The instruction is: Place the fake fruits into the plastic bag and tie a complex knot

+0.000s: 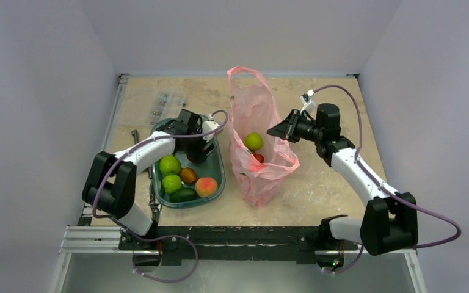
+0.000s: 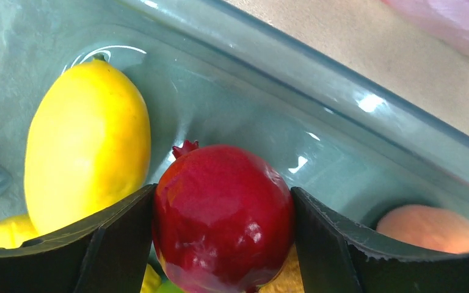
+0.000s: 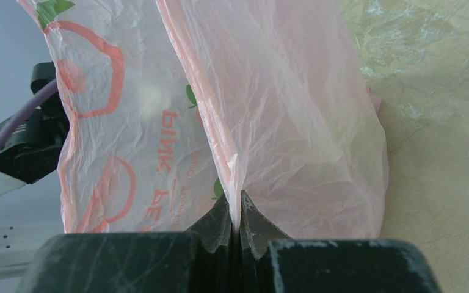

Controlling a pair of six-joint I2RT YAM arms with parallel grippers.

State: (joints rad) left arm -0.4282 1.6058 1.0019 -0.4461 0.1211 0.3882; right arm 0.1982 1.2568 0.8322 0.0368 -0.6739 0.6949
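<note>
The pink plastic bag (image 1: 253, 116) stands open in the middle of the table, with a green fruit (image 1: 253, 141) and a red fruit (image 1: 259, 157) inside. Its handles are loose and no knot shows. My right gripper (image 1: 279, 131) is shut on the bag's right edge; in the right wrist view the jaws (image 3: 238, 213) pinch a fold of the bag (image 3: 293, 122). My left gripper (image 1: 203, 148) is down in the teal tub (image 1: 218, 177). In the left wrist view it (image 2: 223, 201) is shut on a dark red pomegranate (image 2: 220, 238).
The tub holds two green fruits (image 1: 170, 165), a brown one (image 1: 188, 175), a peach (image 1: 206, 186) and a dark green one (image 1: 184, 195). A yellow lemon (image 2: 88, 143) lies beside the pomegranate. A clear parts box (image 1: 165, 104) lies at the back left.
</note>
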